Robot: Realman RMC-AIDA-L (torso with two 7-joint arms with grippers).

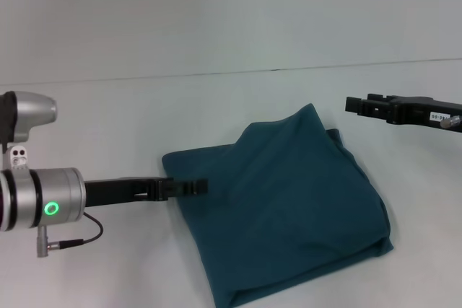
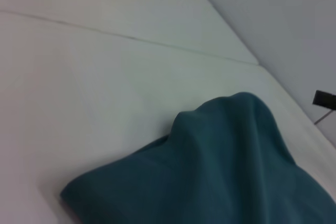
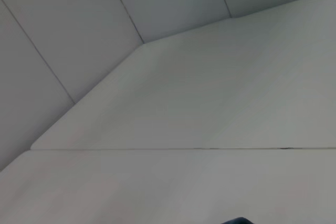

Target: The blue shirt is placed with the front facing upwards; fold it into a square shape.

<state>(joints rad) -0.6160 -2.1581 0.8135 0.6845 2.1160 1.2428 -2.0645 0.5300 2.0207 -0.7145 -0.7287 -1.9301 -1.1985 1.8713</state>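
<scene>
We are seeing the left gripper (image 1: 196, 187) reaching in low over the near-left edge of the blue shirt (image 1: 289, 214); it is not pinching cloth, but whether its fingers are spread, we cannot tell. The right gripper (image 1: 355, 104) is hovering off the shirt's far right, apart from it, fingers partly open. The shirt is lying folded into a rough, tilted square on the white table (image 1: 216, 34), one fold humping up near its far corner.
</scene>
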